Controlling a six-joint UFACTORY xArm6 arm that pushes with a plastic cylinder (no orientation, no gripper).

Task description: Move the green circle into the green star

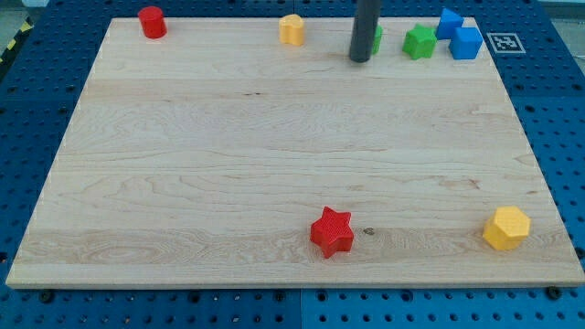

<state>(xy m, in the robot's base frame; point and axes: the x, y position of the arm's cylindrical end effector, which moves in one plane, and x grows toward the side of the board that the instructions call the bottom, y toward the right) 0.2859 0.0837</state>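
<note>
The green circle (377,39) sits near the view's top, mostly hidden behind my rod; only a green sliver shows at the rod's right side. My tip (359,58) rests on the board just left of and below the circle, touching it or nearly so. The green star (420,42) lies a short way to the right of the circle, with a small gap between them.
Two blue blocks (460,35) sit right of the green star at the top right corner. A yellow block (292,29) is at the top middle, a red cylinder (152,21) at the top left. A red star (332,231) and a yellow hexagon (506,228) lie near the bottom edge.
</note>
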